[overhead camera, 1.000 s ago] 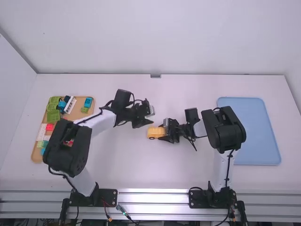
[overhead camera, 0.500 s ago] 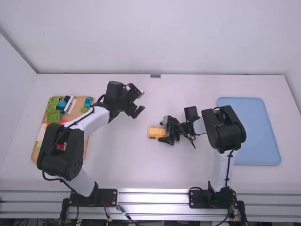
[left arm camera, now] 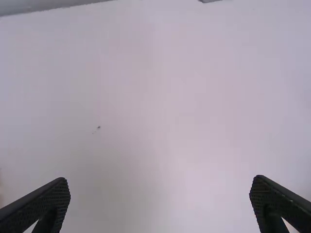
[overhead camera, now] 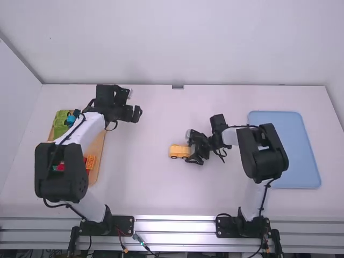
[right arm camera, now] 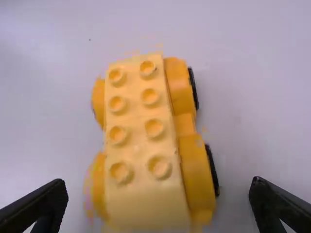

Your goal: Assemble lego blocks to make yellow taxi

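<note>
On the middle of the table stands the yellow taxi body (overhead camera: pixel 179 151), wheels down. My right gripper (overhead camera: pixel 194 152) is at its right end. From the right wrist, the studded top of the yellow taxi body (right arm camera: pixel 141 141) shows, with black tyres along one side; my right gripper (right arm camera: pixel 159 196) is open, its fingers on either side of the near end with gaps between. Farther back and left, near the parts tray, is my left gripper (overhead camera: pixel 134 114). In the left wrist view my left gripper (left arm camera: pixel 160 199) stands wide open over bare tabletop, holding nothing.
At the left a tan tray (overhead camera: pixel 98 156) holds green, blue, red and orange blocks (overhead camera: pixel 90 162), partly beneath the left arm. A blue tray (overhead camera: pixel 301 156) lies at the right, beside and partly behind the right arm.
My left gripper has moved away from the taxi body, left and back toward the tray. My right gripper has shifted slightly right, uncovering more of the body, which stays about where it was.
</note>
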`<state>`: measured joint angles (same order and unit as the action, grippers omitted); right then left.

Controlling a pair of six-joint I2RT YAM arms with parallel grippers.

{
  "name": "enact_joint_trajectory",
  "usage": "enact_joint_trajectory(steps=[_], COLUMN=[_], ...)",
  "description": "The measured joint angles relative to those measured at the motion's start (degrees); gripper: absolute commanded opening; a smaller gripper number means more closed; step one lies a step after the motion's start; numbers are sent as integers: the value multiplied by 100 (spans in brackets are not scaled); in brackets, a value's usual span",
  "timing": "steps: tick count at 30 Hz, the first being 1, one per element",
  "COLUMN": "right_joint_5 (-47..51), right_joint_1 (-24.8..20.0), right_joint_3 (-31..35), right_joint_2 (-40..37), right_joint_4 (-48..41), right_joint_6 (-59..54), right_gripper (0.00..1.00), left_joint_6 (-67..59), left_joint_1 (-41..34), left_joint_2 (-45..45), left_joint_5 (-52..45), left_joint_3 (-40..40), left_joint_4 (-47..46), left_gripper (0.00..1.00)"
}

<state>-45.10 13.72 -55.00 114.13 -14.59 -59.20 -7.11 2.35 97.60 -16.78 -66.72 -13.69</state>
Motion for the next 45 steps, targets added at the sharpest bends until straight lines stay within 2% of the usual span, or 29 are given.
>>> enact_joint_trajectory(steps=[5,12,18,21,24,31,36,37,45], right_joint_5=[699,1137,1220,1283,1467,1762,1825,1827,1832], right_joint_1=[0,-7,-4,46,125,223,219,219,219], right_joint_3=[-155,-214,-214,-216,-216,-216,-216,-216,-216], right_joint_2=[-533,-1283,-1641,-1663,-1663,-1665,-1665,-1663,-1665], right_joint_4=[-656,-798,-463,-74,315,640,824,848,841], right_joint_6=[-44,-59,-50,92,380,793,1056,1110,1231], right_gripper=[99,99,99,99,99,99,99,99,99], left_joint_6=[118,448,476,68,-334,-1082,-1379,-1373,-1381], left_joint_1=[348,881,1248,1274,1274,1274,1307,1327,1733], left_joint_2=[0,0,-2,0,0,-2,-2,-2,-2], left_joint_5=[15,483,1239,1567,1860,2354,2326,2304,1917], left_joint_3=[-232,-310,-315,-315,-302,208,586,645,715], left_joint_4=[-590,-1285,-2498,-3178,-3458,-3213,-3141,-3106,-2907], left_gripper=[99,99,99,99,99,98,94,90,84])
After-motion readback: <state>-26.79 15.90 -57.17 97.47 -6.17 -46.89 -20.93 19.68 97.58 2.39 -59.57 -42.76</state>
